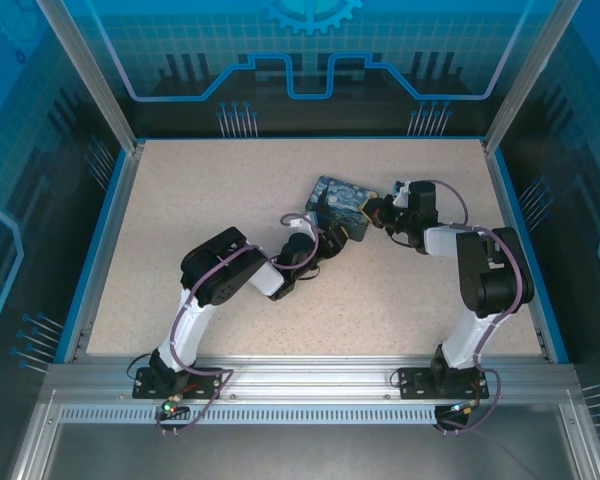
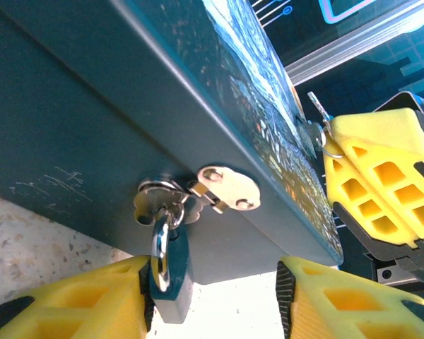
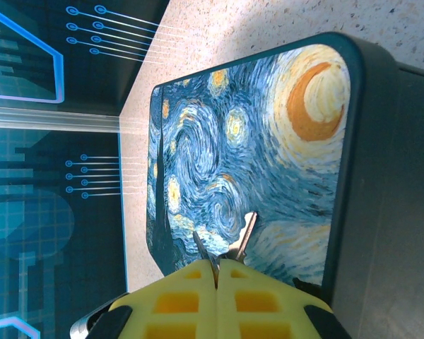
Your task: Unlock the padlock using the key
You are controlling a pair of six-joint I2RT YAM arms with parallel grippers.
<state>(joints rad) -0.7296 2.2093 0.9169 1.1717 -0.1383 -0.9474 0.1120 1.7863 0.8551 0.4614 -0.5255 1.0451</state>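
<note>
1. Top view: the painted box (image 1: 338, 205) sits in the middle of the table (image 1: 180, 200). The left gripper (image 1: 320, 238) is at its lower left side. The right gripper (image 1: 372, 212) is at its right side
2. Left wrist view: the padlock (image 2: 171, 275) hangs down from the shiny hasp (image 2: 226, 187) at the bottom middle. The left gripper's fingers are spread wide, and the padlock touches just one of them. The key (image 2: 316, 113) is far off at the upper right, above the box top
3. Right wrist view: the right gripper is squeezed tight on the key at the bottom middle. The key's tip points up over the painting. I think it must go round the box edge to reach the padlock
</note>
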